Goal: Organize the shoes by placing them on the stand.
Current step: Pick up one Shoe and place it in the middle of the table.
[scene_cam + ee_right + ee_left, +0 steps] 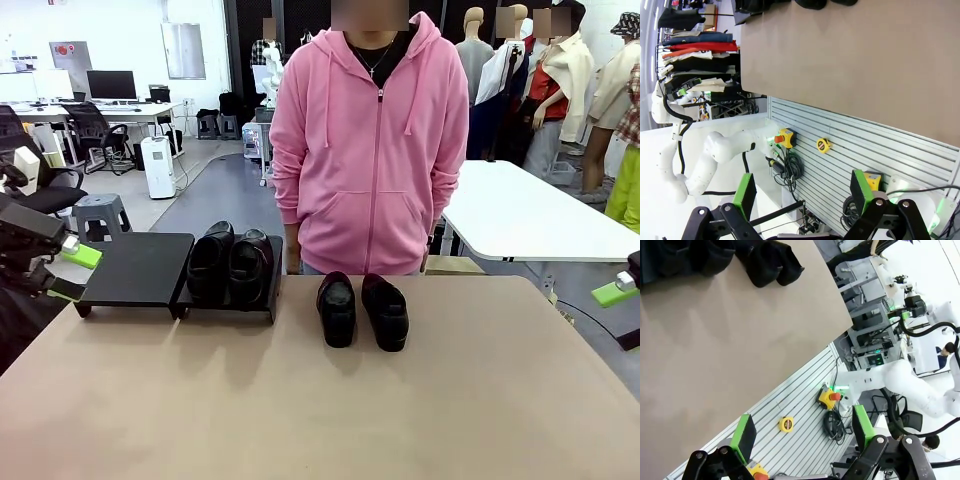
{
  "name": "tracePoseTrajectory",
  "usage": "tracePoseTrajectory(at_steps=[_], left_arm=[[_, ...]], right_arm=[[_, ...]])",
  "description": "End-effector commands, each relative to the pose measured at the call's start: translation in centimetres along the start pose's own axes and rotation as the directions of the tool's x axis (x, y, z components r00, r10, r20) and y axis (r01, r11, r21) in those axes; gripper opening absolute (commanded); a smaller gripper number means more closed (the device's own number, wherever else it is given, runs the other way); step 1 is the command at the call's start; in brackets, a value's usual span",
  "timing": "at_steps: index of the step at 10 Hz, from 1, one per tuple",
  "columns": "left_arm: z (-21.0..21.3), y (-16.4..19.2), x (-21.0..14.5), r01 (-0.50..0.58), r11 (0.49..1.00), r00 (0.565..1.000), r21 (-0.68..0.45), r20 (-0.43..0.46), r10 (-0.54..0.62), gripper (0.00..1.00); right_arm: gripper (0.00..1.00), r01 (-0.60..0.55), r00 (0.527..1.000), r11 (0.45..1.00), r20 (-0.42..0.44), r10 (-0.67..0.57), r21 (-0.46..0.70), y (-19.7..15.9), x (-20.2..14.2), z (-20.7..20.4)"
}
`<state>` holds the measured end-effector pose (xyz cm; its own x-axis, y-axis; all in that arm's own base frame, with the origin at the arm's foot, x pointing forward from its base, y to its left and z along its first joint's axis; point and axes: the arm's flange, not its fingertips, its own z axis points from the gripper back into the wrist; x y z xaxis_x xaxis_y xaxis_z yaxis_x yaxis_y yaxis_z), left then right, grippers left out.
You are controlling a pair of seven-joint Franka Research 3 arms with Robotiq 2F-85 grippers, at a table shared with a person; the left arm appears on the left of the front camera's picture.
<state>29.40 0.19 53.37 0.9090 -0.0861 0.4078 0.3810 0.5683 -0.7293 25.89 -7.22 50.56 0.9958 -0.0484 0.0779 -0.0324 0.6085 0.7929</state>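
Matte, sand-coloured board forms the top of the table (320, 410), smooth and flat, and a person (370, 150) in a soft pink zip hoodie stands at its far edge. On the far left part of the table we see the stand (140, 268): two low, dull-black rectangular platforms just beside each other, each sloped and on short legs. The left platform is bare. The right platform carries the first pair of shoes (211, 262), glossy black loafers with rounded toes, standing close together. The second pair of shoes (337, 308) rests directly on the table, just to the right of the stand and in front of the person; these two shoes are near each other but slightly apart, and their surface shines. The left fingers (745, 434), black links with flat green pads, hang beside the table's left edge near the bare platform; they are spread wide and hold nothing. The right fingers (860, 191) are at the table's right edge, well apart from all shoes, also spread wide with nothing between them. Below them we see a grey ribbed metal panel (880, 150) with a small round yellow tape measure (823, 145) on it.
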Motion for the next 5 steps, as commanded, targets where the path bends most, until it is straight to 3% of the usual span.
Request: tracePoseTrajectory(at_steps=[1,3,4,5], left_arm=[[0.1,-0.2,0.1,-0.003,1.0,1.0,-0.013,-0.001,0.003,1.0],[0.1,-0.2,0.1,-0.003,1.0,1.0,-0.013,-0.001,0.003,1.0],[0.1,-0.2,0.1,-0.003,1.0,1.0,-0.013,-0.001,0.003,1.0],[0.1,-0.2,0.1,-0.003,1.0,1.0,-0.013,-0.001,0.003,1.0]], right_arm=[[1.0,0.006,1.0,1.0,0.005,-0.007,0.021,0.4,0.0,0.1],[1.0,0.0,1.0,1.0,0.0,0.0,0.0,0.0,0.0,0.0],[1.0,-0.038,0.997,0.997,-0.067,0.034,-0.062,3.2,2.1,-2.1],[1.0,-0.056,0.988,0.983,-0.149,0.029,-0.177,7.9,6.6,-5.5]])
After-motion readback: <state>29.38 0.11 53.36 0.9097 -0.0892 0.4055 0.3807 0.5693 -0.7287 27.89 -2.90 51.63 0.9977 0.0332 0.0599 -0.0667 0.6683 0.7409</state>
